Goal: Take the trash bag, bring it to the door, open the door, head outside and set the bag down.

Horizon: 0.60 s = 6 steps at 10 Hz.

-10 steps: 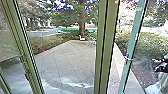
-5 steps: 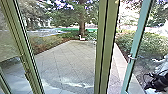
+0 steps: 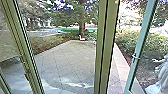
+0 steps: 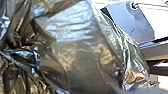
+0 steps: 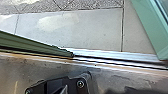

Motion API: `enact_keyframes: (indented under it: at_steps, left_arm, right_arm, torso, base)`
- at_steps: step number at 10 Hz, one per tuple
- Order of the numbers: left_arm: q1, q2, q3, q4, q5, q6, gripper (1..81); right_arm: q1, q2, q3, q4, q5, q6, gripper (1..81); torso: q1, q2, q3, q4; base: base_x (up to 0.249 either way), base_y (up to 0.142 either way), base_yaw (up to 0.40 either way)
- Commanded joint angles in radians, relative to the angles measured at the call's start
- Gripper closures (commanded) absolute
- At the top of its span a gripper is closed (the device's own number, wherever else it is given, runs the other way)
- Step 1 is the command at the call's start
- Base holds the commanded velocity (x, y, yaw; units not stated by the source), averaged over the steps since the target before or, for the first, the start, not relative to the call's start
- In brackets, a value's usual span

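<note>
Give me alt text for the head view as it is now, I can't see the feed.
A light green door with a metal handle stands partly open, right of a thick green post. Beyond lies a paved yard bordered by bushes, with a tree trunk at its far end.

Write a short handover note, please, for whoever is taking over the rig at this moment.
Left gripper: the trash bag bulges close in front of its wrist camera, so it probably has the bag; the grip itself I can't confirm.
Right gripper: state unclear; its wrist camera looks down on the threshold.
Door: standing open, on the right in the head view.
Done: bag apparently picked up and brought to the doorway, door open.
Left: going out onto the paving and putting the bag down.
Watch: a pale shape beyond the door, probably my own arm.
</note>
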Motion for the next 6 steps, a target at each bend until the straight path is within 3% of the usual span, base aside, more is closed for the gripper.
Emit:
enact_keyframes:
  at_steps: [1, 5, 6]
  left_arm:
    - [-0.05, 0.003, 0.001, 0.008, 0.053, 0.01, 81.1]
    - [-0.054, 0.004, -0.001, 0.008, 0.055, 0.011, 81.1]
    - [-0.057, 0.006, -0.001, 0.008, 0.055, 0.011, 81.1]
  right_arm:
    - [-0.12, 0.023, -0.028, -0.005, 0.221, -0.004, 1.0]
    - [-0.266, 0.122, -0.06, -0.019, 0.246, -0.008, 1.0]
    - [-0.296, 0.145, -0.072, -0.016, 0.26, -0.039, 1.0]
  torso:
    - [0.0, 0.0, 0.0, 0.0]
    - [0.0, 0.0, 0.0, 0.0]
    - [0.0, 0.0, 0.0, 0.0]
  base:
    - [0.0, 0.0, 0.0]
    - [0.0, 0.0, 0.0]
    - [0.0, 0.0, 0.0]
